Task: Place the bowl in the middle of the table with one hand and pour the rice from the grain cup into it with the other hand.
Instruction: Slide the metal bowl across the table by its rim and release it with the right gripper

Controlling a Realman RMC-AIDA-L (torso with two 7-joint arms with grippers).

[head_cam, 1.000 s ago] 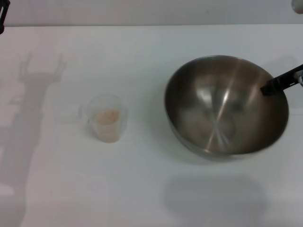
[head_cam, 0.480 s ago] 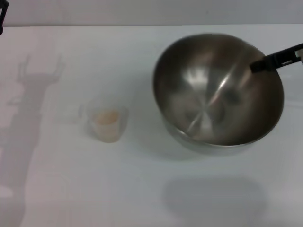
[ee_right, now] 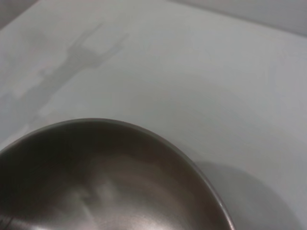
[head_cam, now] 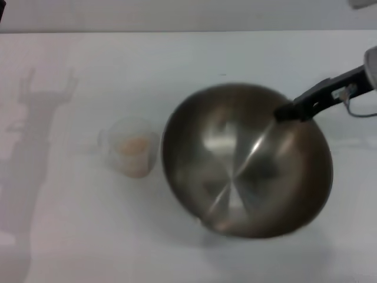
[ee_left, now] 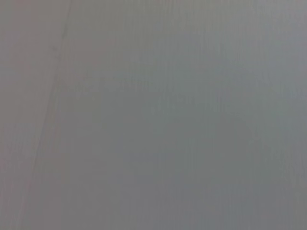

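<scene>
The shiny steel bowl (head_cam: 235, 171) hangs tilted over the middle of the white table (head_cam: 194, 59) in the head view. Its left rim is close beside the grain cup. My right gripper (head_cam: 287, 112) reaches in from the right and is shut on the bowl's far right rim. The bowl's rim and inside fill the lower part of the right wrist view (ee_right: 96, 182). The clear grain cup (head_cam: 131, 147) stands upright left of the bowl, with pale rice (head_cam: 134, 144) in it. My left arm is parked beyond the top left corner.
The left arm's shadow (head_cam: 35, 112) lies across the left of the table and shows in the right wrist view (ee_right: 81, 57). The table's far edge runs along the top (head_cam: 177, 32). The left wrist view shows only a plain grey surface (ee_left: 153, 115).
My right gripper has carried the bowl from the right side leftward and nearer, to just beside the grain cup. The cup has not moved.
</scene>
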